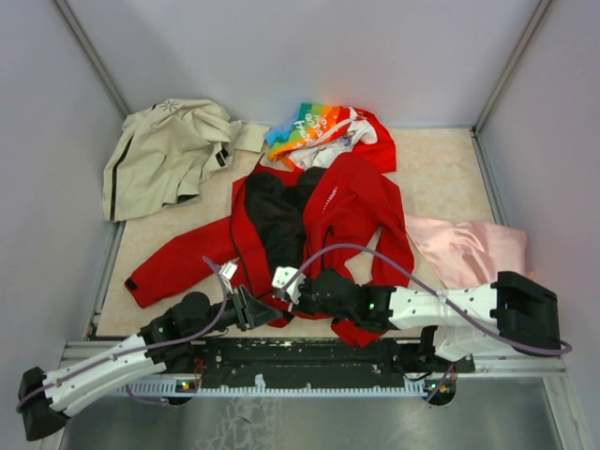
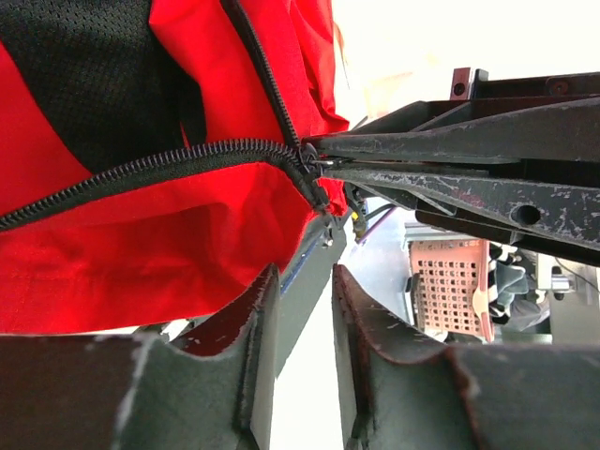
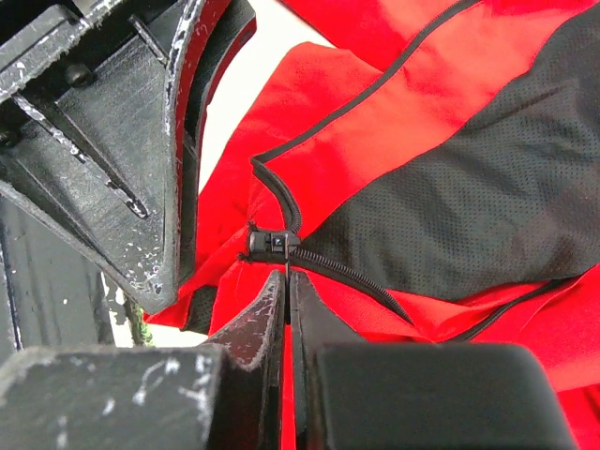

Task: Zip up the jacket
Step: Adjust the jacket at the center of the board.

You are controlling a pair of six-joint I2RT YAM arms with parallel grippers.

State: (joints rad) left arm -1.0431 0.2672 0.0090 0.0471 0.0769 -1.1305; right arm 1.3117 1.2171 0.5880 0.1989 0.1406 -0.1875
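Top external view: large bright red long-sleeved jacket (image 1: 356, 202) is laid open at the centre of the pale beige counter (image 1: 441, 173), black mesh lining up, hem toward the arm bases. Both grippers are gathered at the hem. Right gripper (image 3: 286, 298) is seen closed, tips pinched at the small black zipper slider (image 3: 272, 246). The pull tab is hidden between the tips, so a grip on it is judged, not seen. Left gripper (image 2: 302, 314) is seen with fingers apart, nothing between them, just below the hem beside the slider.

Step judged: start of zipping, slider at the bottom end, black toothed zipper tracks (image 2: 141, 173) parted above it. Next move judged: hem to be clamped by the left gripper below the slider, then slider to be drawn toward the collar with fabric kept taut.

Writing: small white logo text (image 1: 330, 199) on the jacket front, too small to be read. White lettering on the rainbow-and-white printed garment (image 1: 314, 127) likewise illegible. No brand made out.
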